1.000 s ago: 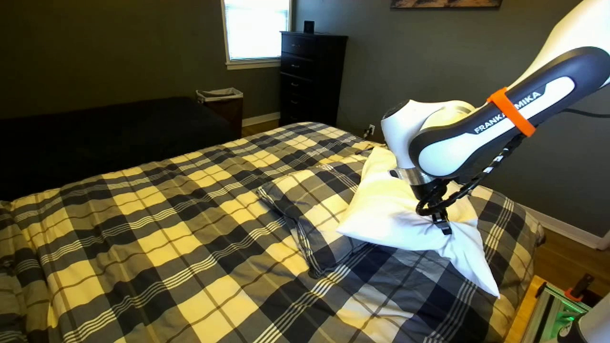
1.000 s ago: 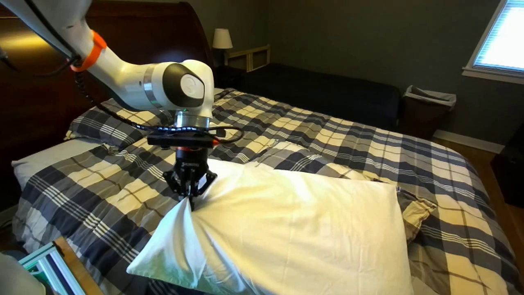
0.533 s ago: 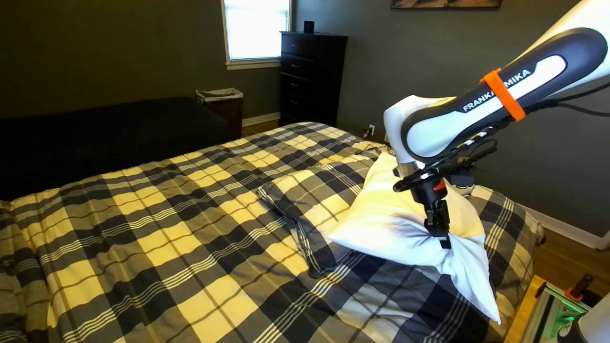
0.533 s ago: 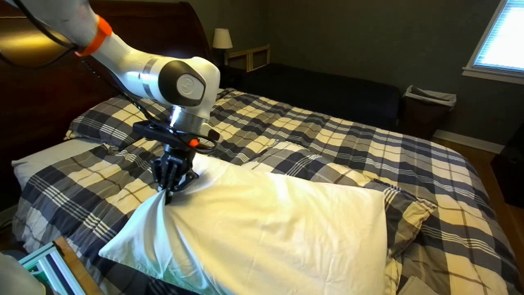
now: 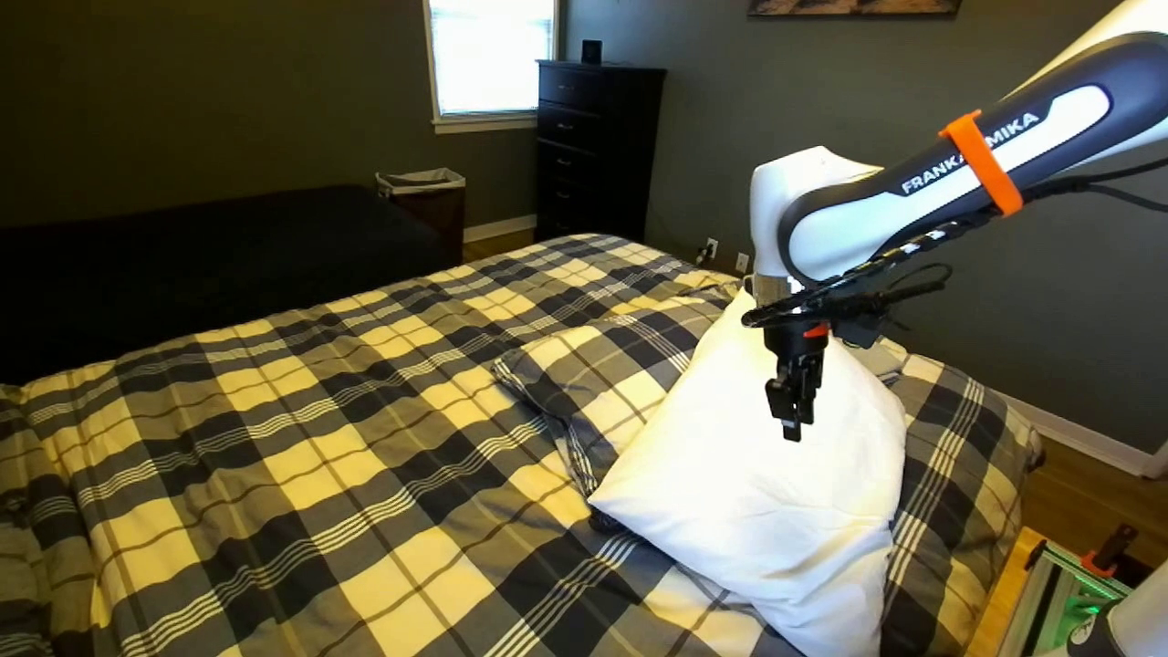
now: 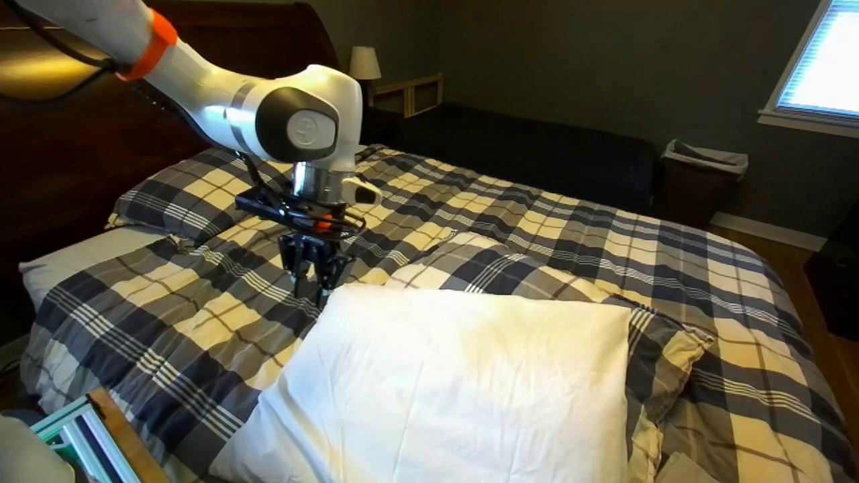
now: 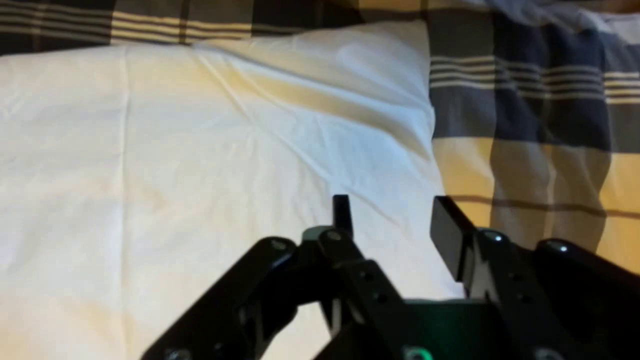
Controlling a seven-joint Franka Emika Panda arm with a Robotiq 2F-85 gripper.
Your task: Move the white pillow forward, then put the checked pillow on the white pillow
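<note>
A plump white pillow is laid, lightly creased, across a plaid bedspread, and part of the checked pillow is overlapped by it in both exterior views. Over the white pillow, near one edge, a black gripper is suspended, pointed downward, from a white-and-black robot arm ringed by an orange band. Its fingertips are parted by a clear gap, through which white fabric is framed in the wrist view; whether the pillow is touched by them cannot be told. In an exterior view, another plaid pillow is laid near a dark wooden headboard, with a white-shaded lamp glimpsed beyond. A tall dark dresser, topped by a small black object, is set beside a bright window in an exterior view, and a brown hamper is placed near a low black-covered surface along the wall.
</note>
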